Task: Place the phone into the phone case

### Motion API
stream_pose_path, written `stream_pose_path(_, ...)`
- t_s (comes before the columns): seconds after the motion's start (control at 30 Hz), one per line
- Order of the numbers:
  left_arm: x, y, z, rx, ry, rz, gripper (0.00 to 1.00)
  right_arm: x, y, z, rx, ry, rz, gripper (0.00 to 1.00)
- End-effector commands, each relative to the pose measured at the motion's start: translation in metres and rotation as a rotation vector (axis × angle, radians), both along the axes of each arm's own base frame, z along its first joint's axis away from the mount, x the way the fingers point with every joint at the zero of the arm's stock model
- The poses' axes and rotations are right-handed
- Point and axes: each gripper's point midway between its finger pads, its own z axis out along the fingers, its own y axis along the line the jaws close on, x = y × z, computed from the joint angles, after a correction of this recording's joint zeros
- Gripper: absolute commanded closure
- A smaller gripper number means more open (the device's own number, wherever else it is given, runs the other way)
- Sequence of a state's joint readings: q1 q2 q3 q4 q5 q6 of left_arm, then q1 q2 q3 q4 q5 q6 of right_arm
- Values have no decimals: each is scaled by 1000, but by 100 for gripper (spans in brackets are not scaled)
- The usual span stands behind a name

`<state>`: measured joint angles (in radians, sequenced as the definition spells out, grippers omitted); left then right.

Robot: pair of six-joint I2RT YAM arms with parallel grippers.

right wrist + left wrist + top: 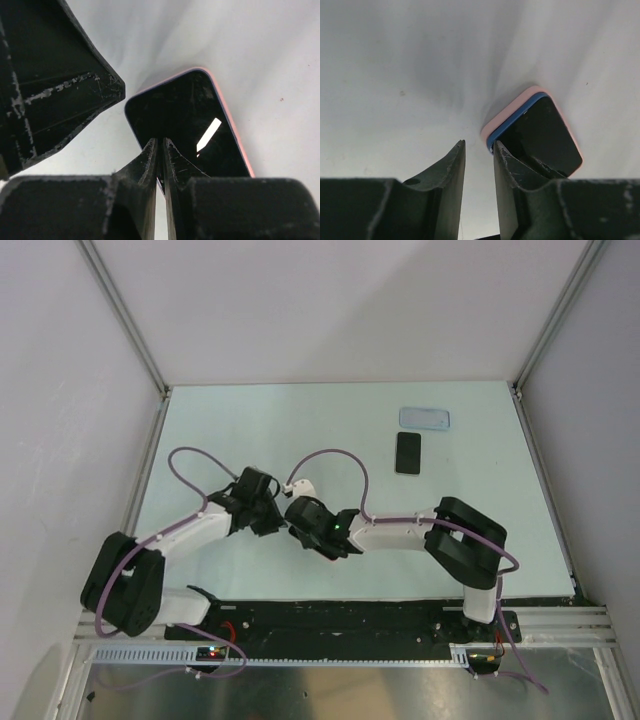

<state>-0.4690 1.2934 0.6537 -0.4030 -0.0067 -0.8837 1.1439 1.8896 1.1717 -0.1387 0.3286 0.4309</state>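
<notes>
The black phone (408, 452) lies flat at the back right of the table, and the light-blue phone case (424, 419) lies just behind it. Both grippers are far from them, meeting at the table's middle. There a pink-rimmed slab (535, 131) with a dark face (185, 120) lies on the table. My left gripper (275, 518) (479, 145) is open with nothing between its fingers; its right finger sits at the slab's corner. The fingertips of my right gripper (296, 518) (161, 142) are pressed almost together over the slab's near end, with nothing seen between them.
The left gripper's black body (60, 90) fills the upper left of the right wrist view, close to the slab. Purple cables (340, 455) loop over the table's middle. Grey walls (330, 310) close the table on three sides.
</notes>
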Motion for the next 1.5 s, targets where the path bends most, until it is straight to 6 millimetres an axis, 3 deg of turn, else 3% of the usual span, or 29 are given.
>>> stream_pose_path(0.0, 22, -25, 18, -32, -60, -82, 67, -16, -81, -53, -258, 120, -59, 88)
stream_pose_path(0.33, 14, -39, 20, -39, -62, -144, 70, -9, -71, -24, -126, 158, -44, 85)
stream_pose_path(0.57, 4, -31, 23, -65, -71, -80, 71, -26, -74, -12, -116, 148, -1, 67)
stream_pose_path(0.7, 2, -31, 21, -67, -62, -77, 71, -35, -77, -5, -112, 135, 15, 66)
stream_pose_path(0.93, 6, -33, 19, -57, -58, -83, 72, -51, -79, -18, -177, 132, 32, 70)
stream_pose_path(1.07, 8, -34, 18, -53, -52, -86, 73, -56, -87, -27, -226, 136, 22, 80)
stream_pose_path(1.47, 17, -40, 11, -27, -32, -105, 77, -76, -110, -66, -328, 198, 3, 82)
